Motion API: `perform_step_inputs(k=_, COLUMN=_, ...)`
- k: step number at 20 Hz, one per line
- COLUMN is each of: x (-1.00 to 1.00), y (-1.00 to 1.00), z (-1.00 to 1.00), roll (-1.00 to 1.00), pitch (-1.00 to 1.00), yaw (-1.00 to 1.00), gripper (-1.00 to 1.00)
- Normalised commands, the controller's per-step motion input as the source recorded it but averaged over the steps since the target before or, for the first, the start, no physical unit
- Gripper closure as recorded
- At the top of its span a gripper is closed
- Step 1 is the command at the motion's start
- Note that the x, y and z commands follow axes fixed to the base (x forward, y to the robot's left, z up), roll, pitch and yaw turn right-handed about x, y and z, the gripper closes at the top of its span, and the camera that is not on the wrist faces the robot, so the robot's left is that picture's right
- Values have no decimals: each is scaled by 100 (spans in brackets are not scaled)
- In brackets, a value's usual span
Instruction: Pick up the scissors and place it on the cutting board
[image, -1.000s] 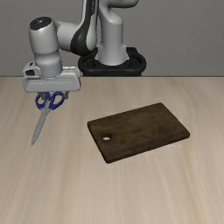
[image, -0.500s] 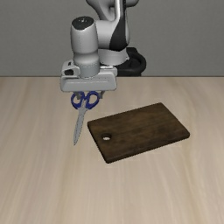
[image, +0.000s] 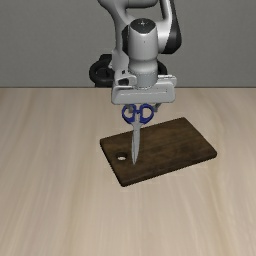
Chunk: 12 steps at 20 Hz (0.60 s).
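The scissors (image: 138,128) have blue handles and long grey blades; they are held roughly level in the air. My gripper (image: 141,105) is shut on their handles from above. The blade tips hover over the left part of the dark wooden cutting board (image: 175,148), near its round hanging hole. The board lies flat on the table, slightly right of centre in the exterior view.
The light wooden table (image: 60,200) stretches around the board. The robot's black base (image: 103,72) stands at the table's far edge behind the arm.
The arm has carried the scissors rightward across the exterior view, from the table's left side to above the board's left part. The board has not moved.
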Motion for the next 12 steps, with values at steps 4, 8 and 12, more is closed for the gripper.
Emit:
perform_step_inputs(k=4, x=0, y=75, z=0, roll=0, pitch=0, yaw=0, gripper=-100)
perform_step_inputs(k=8, x=0, y=0, z=0, roll=0, pitch=0, yaw=0, gripper=-100)
perform_step_inputs(k=12, x=0, y=0, z=0, roll=0, pitch=0, yaw=0, gripper=-100)
